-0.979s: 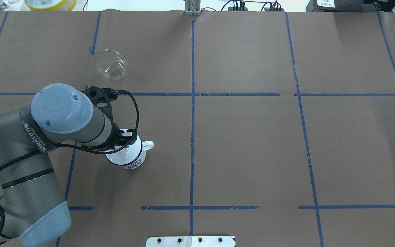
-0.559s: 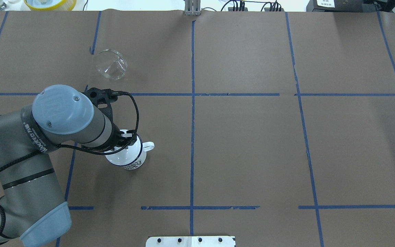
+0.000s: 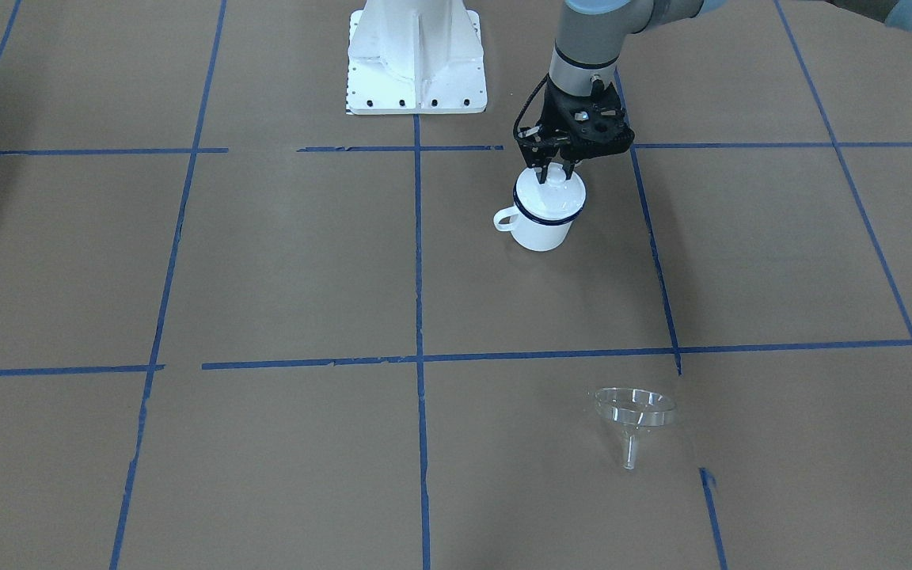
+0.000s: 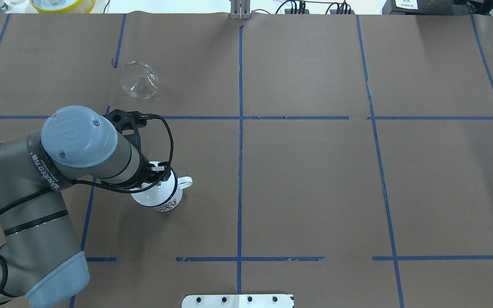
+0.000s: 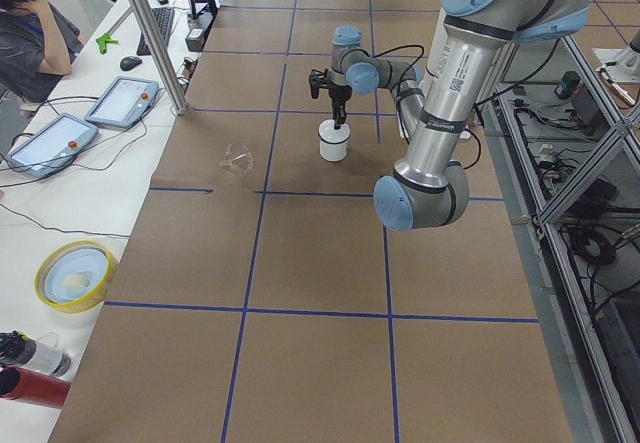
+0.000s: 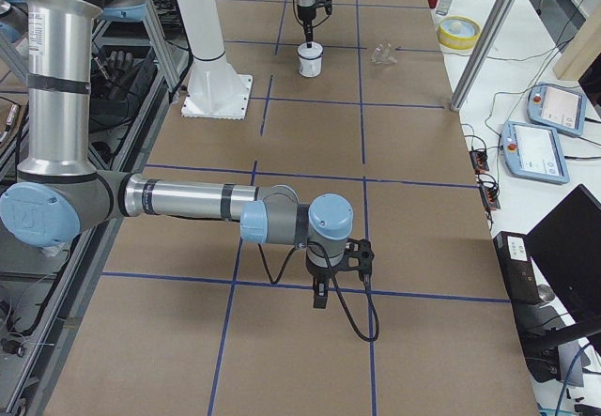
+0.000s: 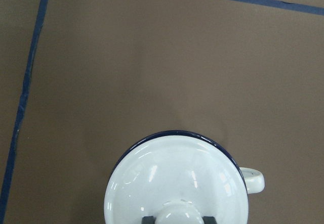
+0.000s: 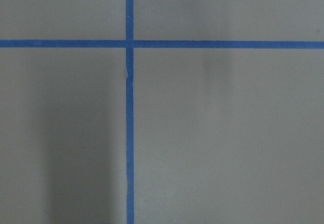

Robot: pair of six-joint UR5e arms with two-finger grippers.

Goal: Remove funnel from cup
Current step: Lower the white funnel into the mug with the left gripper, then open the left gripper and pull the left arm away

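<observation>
The clear funnel (image 3: 634, 412) lies on its side on the brown paper, well apart from the cup; it also shows in the overhead view (image 4: 138, 81). The white cup (image 3: 539, 228) with a dark blue rim stands upright, handle (image 7: 253, 178) to one side. A white round knobbed lid (image 7: 172, 178) sits on its mouth. My left gripper (image 3: 552, 172) points straight down over the cup, its fingers closed on both sides of the lid's knob. My right gripper (image 6: 319, 299) hangs low over bare paper far from the cup; I cannot tell whether it is open or shut.
Blue tape lines (image 4: 240, 128) divide the brown paper. The white robot base (image 3: 416, 59) stands near the cup. A yellow bowl (image 5: 75, 275), tablets (image 5: 120, 101) and a person (image 5: 35, 23) are beyond the table's far edge.
My left arm has stayed in place over the cup. The cup, lid and funnel stay where they were.
</observation>
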